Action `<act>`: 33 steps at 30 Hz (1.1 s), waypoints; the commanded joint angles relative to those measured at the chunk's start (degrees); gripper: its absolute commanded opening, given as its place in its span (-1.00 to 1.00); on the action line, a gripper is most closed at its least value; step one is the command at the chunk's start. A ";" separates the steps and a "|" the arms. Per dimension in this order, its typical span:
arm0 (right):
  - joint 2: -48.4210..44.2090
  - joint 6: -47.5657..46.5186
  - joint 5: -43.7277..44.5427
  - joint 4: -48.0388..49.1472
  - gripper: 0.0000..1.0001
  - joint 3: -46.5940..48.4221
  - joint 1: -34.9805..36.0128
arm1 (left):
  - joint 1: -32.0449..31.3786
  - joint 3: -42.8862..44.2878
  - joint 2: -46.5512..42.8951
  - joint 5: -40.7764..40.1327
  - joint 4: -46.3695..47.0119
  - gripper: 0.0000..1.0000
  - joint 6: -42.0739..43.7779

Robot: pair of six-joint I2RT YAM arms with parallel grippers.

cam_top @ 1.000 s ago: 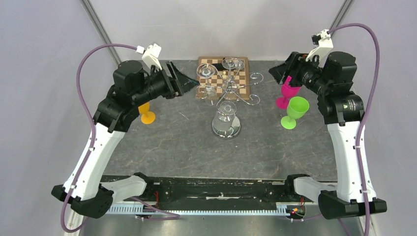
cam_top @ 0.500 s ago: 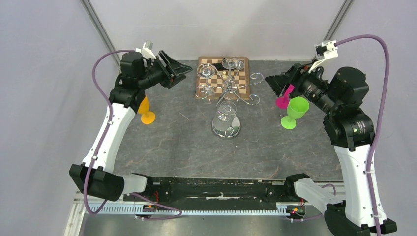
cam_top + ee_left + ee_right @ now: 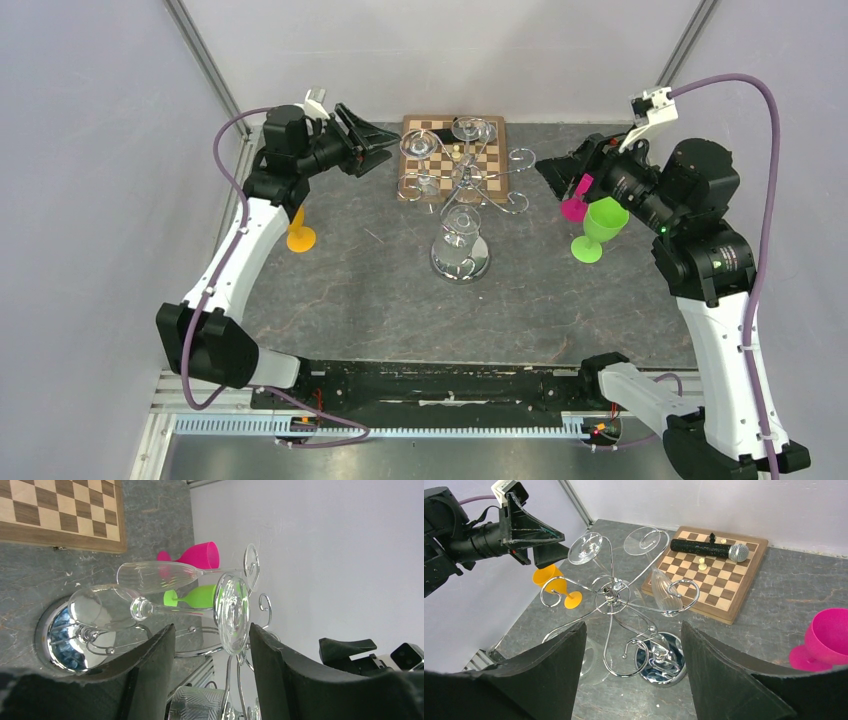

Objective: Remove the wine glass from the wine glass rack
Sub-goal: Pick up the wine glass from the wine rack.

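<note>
Counter (image 3: 350,290): the rack (image 3: 462,180) stands mid-counter, just in front of the chessboard (image 3: 498,160). The glass (image 3: 231,612) hangs bowl-down on the rack's left side, its foot caught in a hook, so it likely has to slide out sideways. Your left fingers (image 3: 150,660) are spread and empty, just short of that foot. Your right fingers (image 3: 554,670) are spread and empty, well apart from the rack.

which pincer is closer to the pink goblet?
Right. Right pincer sits well above the pink goblet; left pincer is beyond the wine glass rack, on the opposite side.

Wine glass rack (image 3: 478,266) stands before the chessboard (image 3: 495,150)
</note>
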 commanded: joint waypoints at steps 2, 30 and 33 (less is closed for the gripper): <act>-0.73 -1.44 1.17 1.73 0.44 -0.49 0.66 | 0.22 -0.33 0.96 3.00 5.89 0.21 -4.17; -2.27 -1.66 0.56 3.45 0.45 -3.91 1.11 | -2.22 -1.83 3.46 6.71 13.53 -0.14 -9.01; -2.31 -1.65 0.67 3.42 0.45 -4.10 1.13 | -2.58 -1.64 3.77 7.09 13.98 -0.18 -9.21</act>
